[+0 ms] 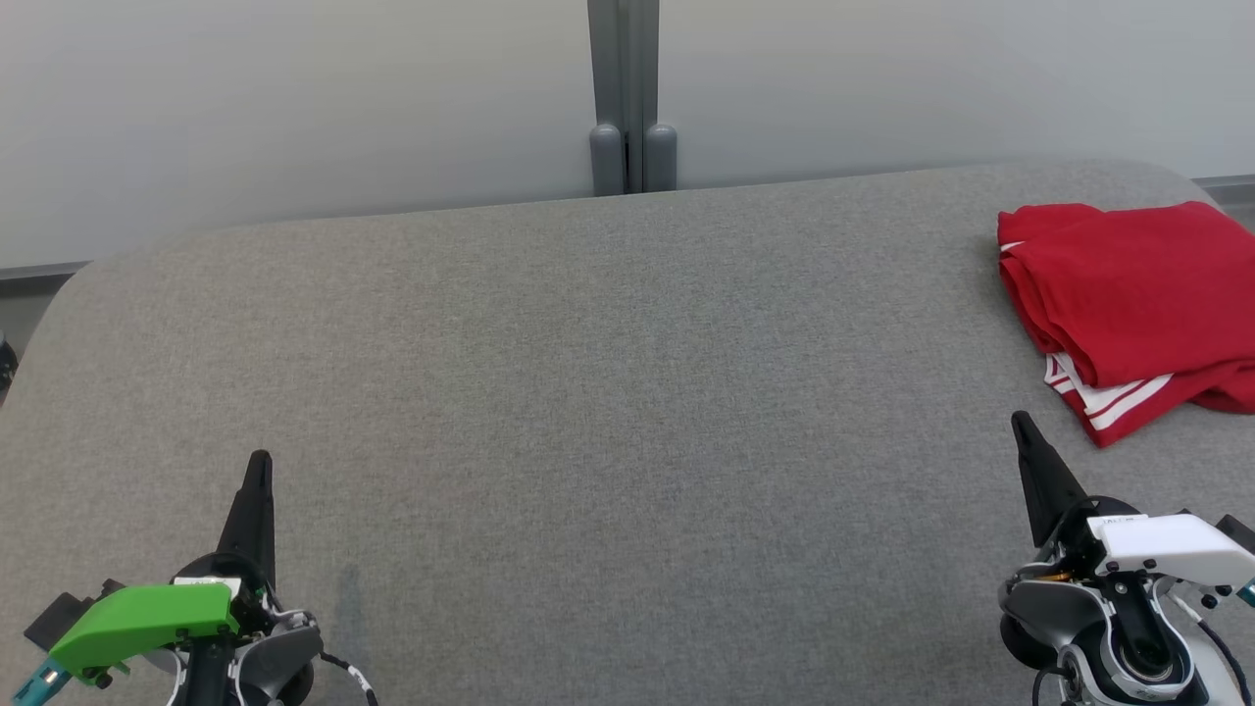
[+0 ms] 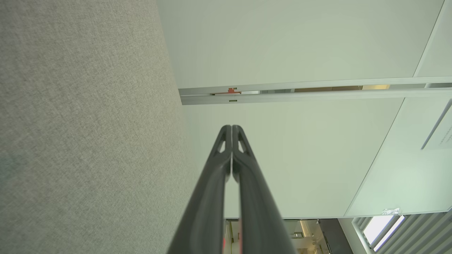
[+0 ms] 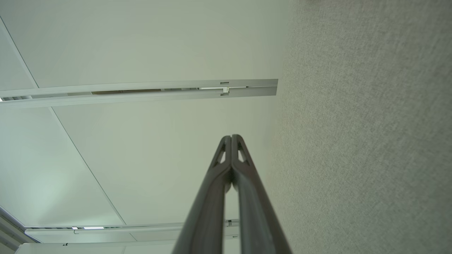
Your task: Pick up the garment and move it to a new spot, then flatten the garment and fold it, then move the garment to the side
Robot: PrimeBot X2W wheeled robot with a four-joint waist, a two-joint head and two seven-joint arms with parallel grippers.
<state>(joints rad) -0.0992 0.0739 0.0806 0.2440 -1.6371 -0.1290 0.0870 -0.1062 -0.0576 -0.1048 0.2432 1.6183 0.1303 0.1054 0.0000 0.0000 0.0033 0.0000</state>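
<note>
We see the folded red garment (image 1: 1128, 294) near the far right edge of the grey table (image 1: 588, 392), just beyond our right gripper (image 1: 1020, 420), which like our left gripper (image 1: 260, 459) is pressed together, with broad open surface between them reaching back to the wall (image 1: 294, 98).

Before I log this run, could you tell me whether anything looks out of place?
Nothing serious: the folded red garment with white stripes lies at the far right of the grey fabric table, its striped layer poking out unevenly beneath the fold.

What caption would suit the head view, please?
Folded red garment lies far right on the table; left hand and right hand shut, empty.
</note>
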